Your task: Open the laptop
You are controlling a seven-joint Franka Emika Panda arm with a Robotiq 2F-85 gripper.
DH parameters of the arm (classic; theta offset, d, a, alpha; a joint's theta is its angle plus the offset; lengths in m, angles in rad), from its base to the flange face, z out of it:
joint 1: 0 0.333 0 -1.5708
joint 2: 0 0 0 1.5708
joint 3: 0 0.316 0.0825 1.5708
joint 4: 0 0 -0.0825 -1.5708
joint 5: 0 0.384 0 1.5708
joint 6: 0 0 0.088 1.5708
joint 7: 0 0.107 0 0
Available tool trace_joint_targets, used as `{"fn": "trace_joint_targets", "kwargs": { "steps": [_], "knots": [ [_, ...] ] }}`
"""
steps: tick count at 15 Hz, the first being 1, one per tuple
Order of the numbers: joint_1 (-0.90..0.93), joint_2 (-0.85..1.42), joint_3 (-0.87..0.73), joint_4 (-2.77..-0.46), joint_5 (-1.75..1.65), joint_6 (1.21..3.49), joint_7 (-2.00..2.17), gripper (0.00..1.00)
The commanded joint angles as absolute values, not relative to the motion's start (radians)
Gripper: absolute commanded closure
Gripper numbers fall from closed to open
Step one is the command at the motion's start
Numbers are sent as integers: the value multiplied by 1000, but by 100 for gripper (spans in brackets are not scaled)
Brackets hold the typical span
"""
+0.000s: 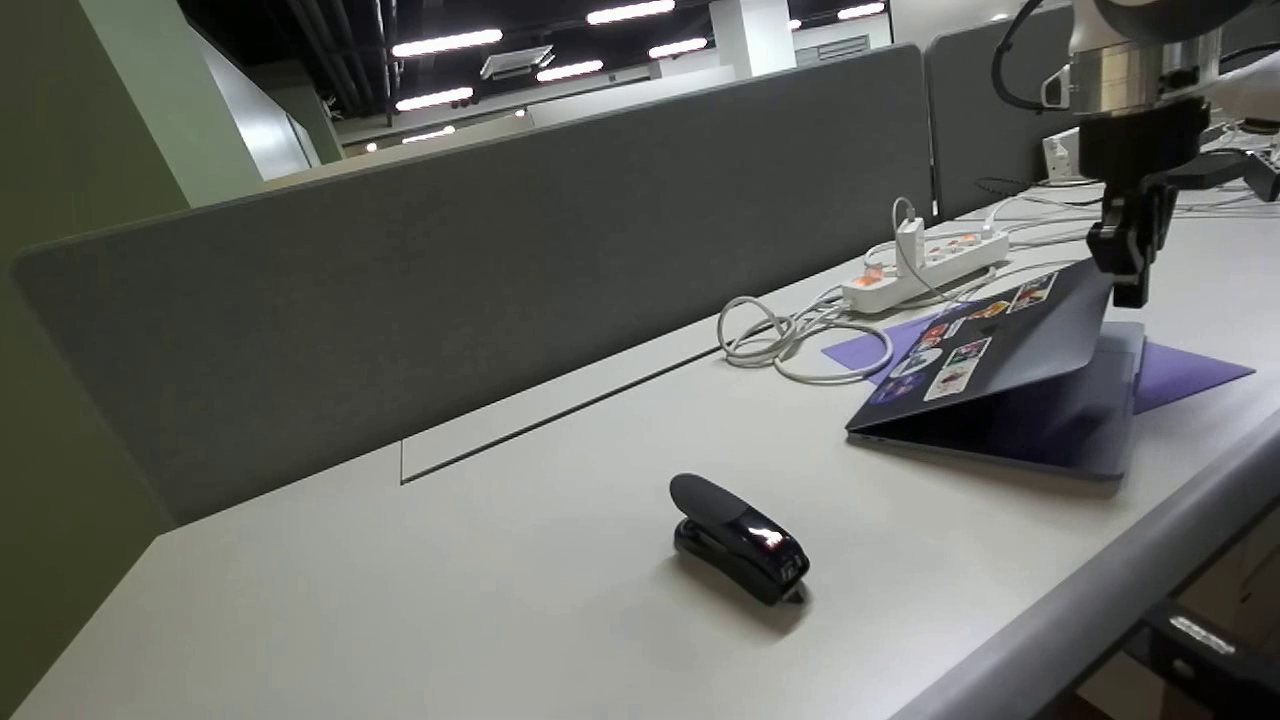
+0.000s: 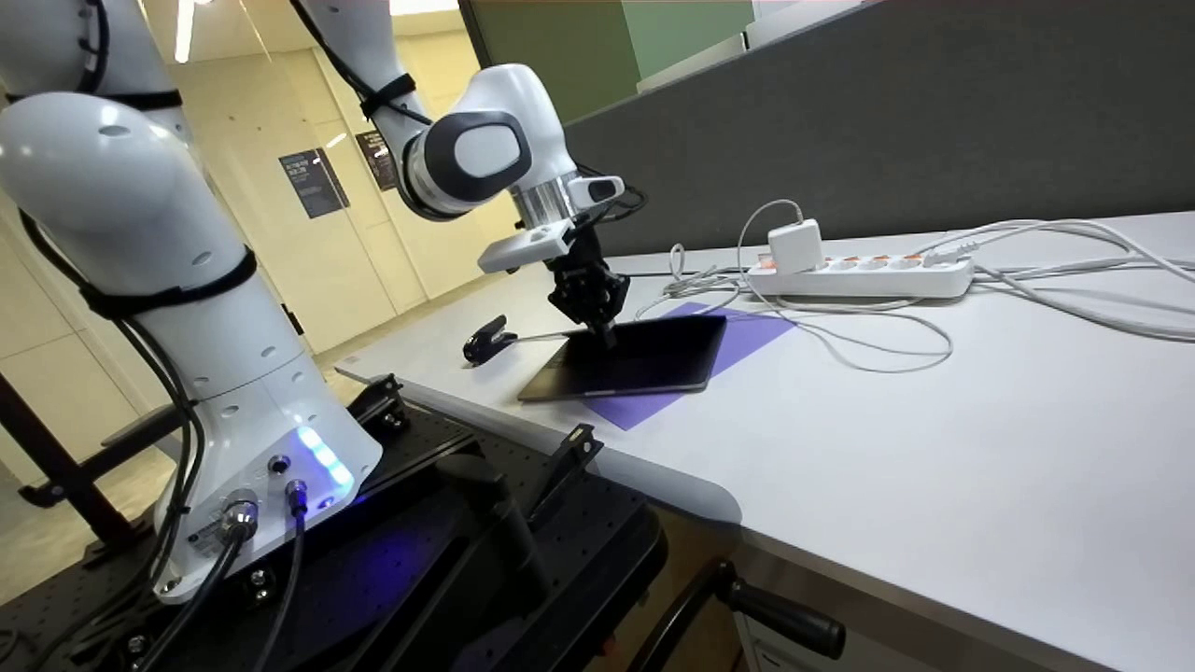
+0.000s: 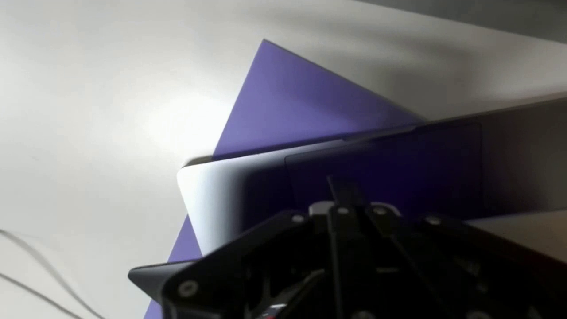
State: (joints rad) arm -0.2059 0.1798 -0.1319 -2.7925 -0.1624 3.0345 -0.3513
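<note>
The laptop is thin and dark grey and stands partly open, its stickered lid (image 1: 1000, 330) tilted up over the base (image 1: 1095, 420) in an exterior view. The laptop (image 2: 653, 359) also shows in an exterior view from its open side. In the wrist view its base (image 3: 208, 186) shows a touchpad outline in purple-dark shade, and a lid corner (image 3: 161, 272) shows at the lower left. My gripper (image 1: 1131, 290) points down at the lid's raised free edge; its fingers (image 3: 345, 192) are together, with nothing seen between them. I cannot tell whether they touch the lid.
A purple sheet (image 1: 1185, 375) lies under the laptop. A black stapler-like object (image 1: 740, 540) lies on the table apart from the laptop. A white power strip (image 2: 868, 277) and loose cables (image 1: 790, 340) lie near the grey partition (image 1: 500, 270).
</note>
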Motion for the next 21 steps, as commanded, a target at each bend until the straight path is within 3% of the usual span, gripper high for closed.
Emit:
{"fn": "trace_joint_targets", "kwargs": {
  "steps": [1, 8, 14, 21],
  "knots": [
    [-289, 177, 13, -2792, -63, 3167, -408, 100],
    [-612, 234, 409, -2797, -48, 3369, -397, 100],
    [-824, 272, 592, -2805, -233, 3503, -351, 100],
    [-1240, 204, 980, -2791, -514, 3467, -151, 100]
  ]
}}
